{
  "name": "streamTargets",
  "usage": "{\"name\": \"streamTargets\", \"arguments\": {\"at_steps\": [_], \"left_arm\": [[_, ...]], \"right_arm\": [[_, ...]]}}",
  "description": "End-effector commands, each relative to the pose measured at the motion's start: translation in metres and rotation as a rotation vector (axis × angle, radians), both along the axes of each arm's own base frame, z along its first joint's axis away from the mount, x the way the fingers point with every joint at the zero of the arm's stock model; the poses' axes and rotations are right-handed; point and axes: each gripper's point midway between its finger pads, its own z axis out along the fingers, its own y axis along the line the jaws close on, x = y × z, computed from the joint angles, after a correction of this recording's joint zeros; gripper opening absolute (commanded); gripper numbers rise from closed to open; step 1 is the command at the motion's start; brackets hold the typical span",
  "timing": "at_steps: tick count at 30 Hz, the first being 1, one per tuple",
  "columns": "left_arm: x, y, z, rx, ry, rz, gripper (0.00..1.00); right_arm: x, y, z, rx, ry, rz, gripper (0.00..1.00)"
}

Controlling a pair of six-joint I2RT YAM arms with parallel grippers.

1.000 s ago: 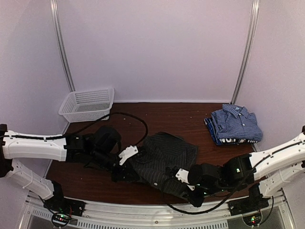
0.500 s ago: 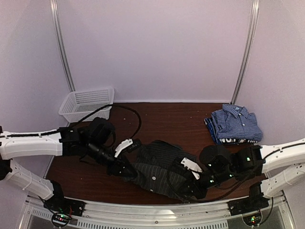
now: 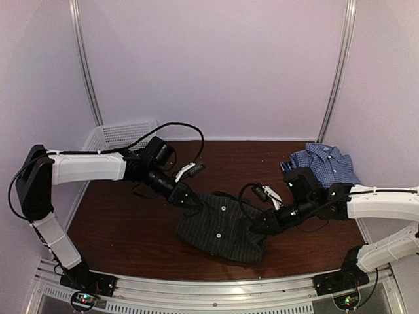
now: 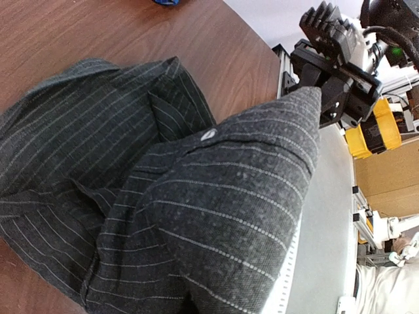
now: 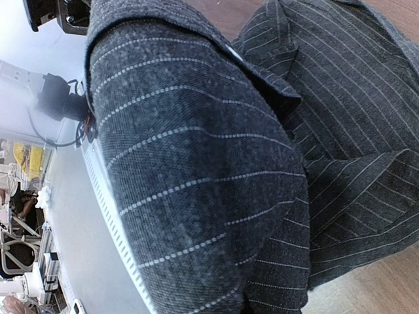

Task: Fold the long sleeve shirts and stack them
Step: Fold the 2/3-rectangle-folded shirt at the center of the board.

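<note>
Black pinstripe shirt (image 3: 219,226): lies crumpled in the middle of the worktop (image 3: 124,226), nearer the front edge than the back wall. Two pale buttons (image 3: 223,209) show on its upper face.
Shirt's left far corner: clamped in the left fingers (image 3: 188,199), which are closed tight on the cloth.
Shirt's right edge: pinched by the right fingers (image 3: 260,224), likewise clenched on the fabric.
Left wrist view: a raised fold of the shirt (image 4: 216,196) fills most of the picture and hides the fingers. The rest of the garment lies flat on the brown wood beneath it, and one button (image 4: 208,135) sits at the fold's edge.
Right wrist view: the same striped cloth (image 5: 196,170) covers the lens area, so its own fingers cannot be seen. Lower layers of the shirt spread on the wood to the right.
Folded pile (image 3: 325,169): blue-white checked shirts stacked at the far right of the worktop, well apart from the black one. A dark garment with white lettering (image 3: 321,192) is at the bottom.
White mesh basket (image 3: 124,133): at the far left corner, partly behind the left arm.
</note>
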Motion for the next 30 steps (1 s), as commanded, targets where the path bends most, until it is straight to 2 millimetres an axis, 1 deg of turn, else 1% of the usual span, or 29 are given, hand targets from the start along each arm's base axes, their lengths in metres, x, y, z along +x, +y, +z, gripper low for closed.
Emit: {"name": "streamTargets", "arguments": {"at_steps": [1,4,7,11,13,14,16,18,21,23,25,27,28,30], "left_arm": [[0.043,0.002,0.002,-0.048,0.02,0.034,0.09],[0.067,0.0,-0.009,-0.056,0.053,0.055,0.1],[0.083,-0.004,-0.025,-0.055,0.097,0.067,0.11],[0.102,-0.01,-0.04,-0.06,0.116,0.085,0.16],[0.111,-0.012,-0.046,-0.062,0.125,0.095,0.17],[0.115,-0.013,-0.05,-0.057,0.129,0.103,0.18],[0.124,-0.015,-0.054,-0.057,0.127,0.115,0.23],[0.133,-0.016,-0.058,-0.053,0.127,0.13,0.24],[0.147,-0.016,-0.062,-0.037,0.109,0.161,0.3],[0.156,-0.016,-0.065,-0.022,0.093,0.183,0.31],[0.166,-0.012,-0.069,0.018,0.075,0.222,0.31],[0.177,-0.005,-0.073,0.082,0.035,0.276,0.3],[0.184,0.001,-0.075,0.125,0.006,0.313,0.3],[0.194,0.014,-0.072,0.197,-0.06,0.389,0.3]], "right_arm": [[0.015,-0.013,-0.012,-0.003,0.038,-0.017,0.0],[0.034,-0.022,-0.017,0.004,0.057,-0.059,0.0],[0.048,-0.03,-0.023,0.006,0.067,-0.08,0.03],[0.068,-0.04,-0.029,0.004,0.077,-0.12,0.11],[0.078,-0.047,-0.034,-0.009,0.079,-0.146,0.17],[0.084,-0.05,-0.035,-0.011,0.079,-0.159,0.19],[0.095,-0.058,-0.038,-0.016,0.078,-0.192,0.25],[0.106,-0.065,-0.041,-0.026,0.077,-0.226,0.29],[0.122,-0.075,-0.045,-0.052,0.072,-0.285,0.31],[0.13,-0.082,-0.049,-0.087,0.069,-0.324,0.31],[0.137,-0.093,-0.056,-0.157,0.057,-0.377,0.31],[0.144,-0.106,-0.059,-0.229,0.033,-0.43,0.31],[0.147,-0.111,-0.057,-0.252,0.016,-0.449,0.31],[0.152,-0.119,-0.046,-0.273,-0.027,-0.486,0.31]]}}
